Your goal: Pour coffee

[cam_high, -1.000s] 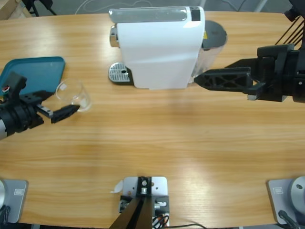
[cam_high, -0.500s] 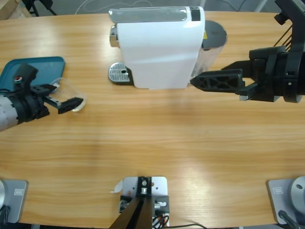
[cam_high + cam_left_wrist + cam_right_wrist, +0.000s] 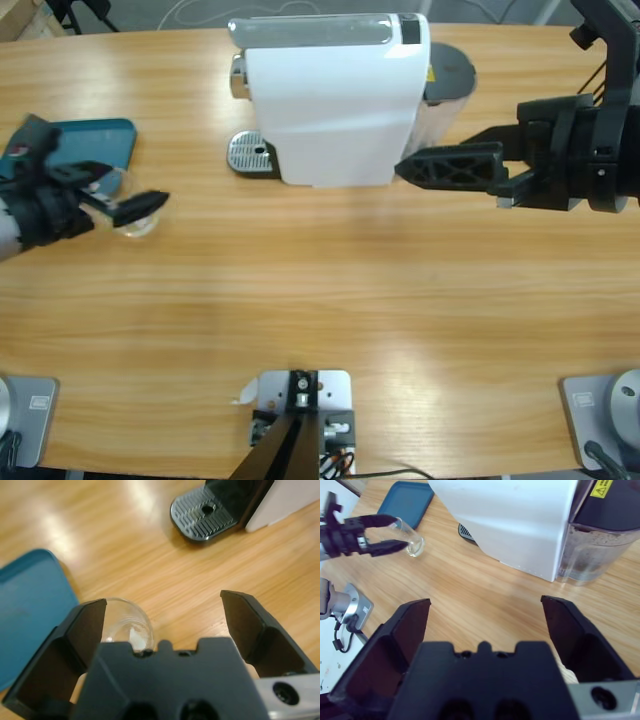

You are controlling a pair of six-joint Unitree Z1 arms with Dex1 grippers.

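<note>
Left pincer spread around the clear glass beside the teal tray, apparently lining up a grasp; right pincer spread, waiting by the white coffee machine; no coffee visible.

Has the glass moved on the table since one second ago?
Yes. In the high view the glass has shifted left along the table, closer under the blue tray, between the jaws of the left gripper.

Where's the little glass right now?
In the high view, the glass sits far left on the table, beside the teal tray, between the left pincer's open jaws.
</note>
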